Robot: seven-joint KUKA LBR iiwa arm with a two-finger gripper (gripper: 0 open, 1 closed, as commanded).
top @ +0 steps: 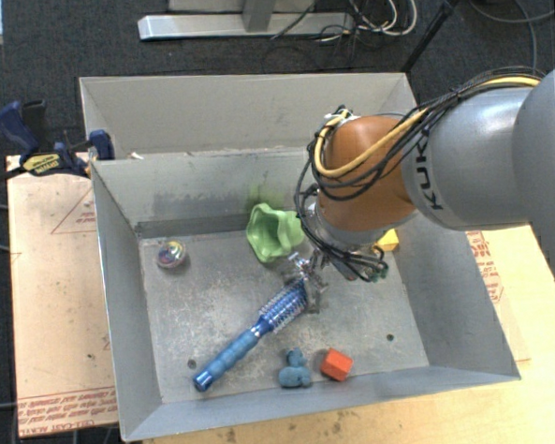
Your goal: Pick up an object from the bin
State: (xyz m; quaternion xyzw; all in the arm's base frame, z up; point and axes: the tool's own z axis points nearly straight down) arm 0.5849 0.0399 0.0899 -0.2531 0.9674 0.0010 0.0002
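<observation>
My gripper (pixel 307 282) hangs low in the middle of the bin, under the orange wrist cover, its metal fingertips at the bristled head of a blue brush (pixel 256 332). The brush lies slanted on the bin floor, its handle running down to the left. Whether the fingers close on the head I cannot make out. A crumpled green cloth-like thing (pixel 271 231) lies just up and left of the gripper. A yellow block (pixel 387 241) peeks out from behind the wrist on the right.
A small orange-red block (pixel 336 364) and a blue-grey lump (pixel 293 370) lie near the front wall. A small round silvery ball with coloured marks (pixel 173 256) sits at the far left. The arm spans the bin's right side.
</observation>
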